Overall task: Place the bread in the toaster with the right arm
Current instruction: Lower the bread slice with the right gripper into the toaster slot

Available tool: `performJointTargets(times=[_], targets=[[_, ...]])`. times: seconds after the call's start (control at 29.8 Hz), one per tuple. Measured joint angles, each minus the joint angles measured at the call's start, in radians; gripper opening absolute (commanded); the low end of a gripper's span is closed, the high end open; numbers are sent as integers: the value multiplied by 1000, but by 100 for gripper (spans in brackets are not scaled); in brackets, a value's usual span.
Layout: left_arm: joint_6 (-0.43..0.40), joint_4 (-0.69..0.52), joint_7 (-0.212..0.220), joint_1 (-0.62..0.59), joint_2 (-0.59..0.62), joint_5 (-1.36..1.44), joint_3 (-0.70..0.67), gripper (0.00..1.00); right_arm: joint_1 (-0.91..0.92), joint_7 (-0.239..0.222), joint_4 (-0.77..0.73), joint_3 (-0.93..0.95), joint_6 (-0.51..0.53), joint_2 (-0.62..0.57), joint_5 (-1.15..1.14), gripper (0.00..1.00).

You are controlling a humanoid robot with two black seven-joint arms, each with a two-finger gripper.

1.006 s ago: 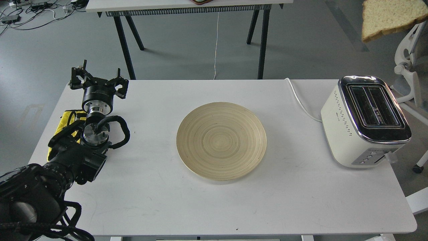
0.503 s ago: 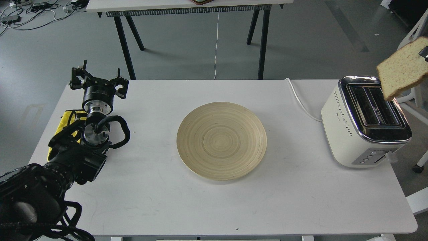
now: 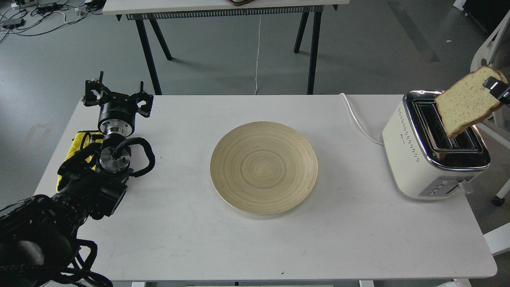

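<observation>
Grey concrete floor surrounds a white table [image 3: 255, 247] seen from above, with a second table's black legs [image 3: 148, 48] and a thin white cable [image 3: 258, 52] in the background. At the centre of the white table sits a round wooden plate [image 3: 263, 167] with nothing on it. On the table's right end stands a cream-white toaster [image 3: 414, 159] with a shiny chrome top and two dark slots facing up; its white cord [image 3: 358, 119] trails off toward the back edge. A slice of pale speckled bread [image 3: 464, 105] with a darker crust hangs tilted in the air directly over the toaster, its lower corner right at the nearer part of the slots; whether it touches the toaster cannot be told. The right gripper [image 3: 498, 89] shows only as a small black tip at the frame's right edge, pinching the bread's upper right corner, so its jaws are clenched on the slice. The rest of the right arm is out of view. On the left side, the black left arm [image 3: 79, 187] reaches in from the lower left corner and rests above the table, passing over a yellow cloth [image 3: 79, 139] near the table's left edge. The left gripper [image 3: 117, 97] points away toward the back of the table with its fingers spread apart, released and grasping nothing, well apart from the plate.
</observation>
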Motion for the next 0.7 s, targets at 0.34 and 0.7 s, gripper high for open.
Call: performJointTargets(times=[0.34, 0.7], targets=[[0, 0, 0, 0, -1, 0, 0, 100, -14, -3, -5, -1, 0, 39, -13, 0], [0, 0, 0, 0, -1, 0, 0, 100, -54, -5, -61, -1, 0, 111, -26, 13]])
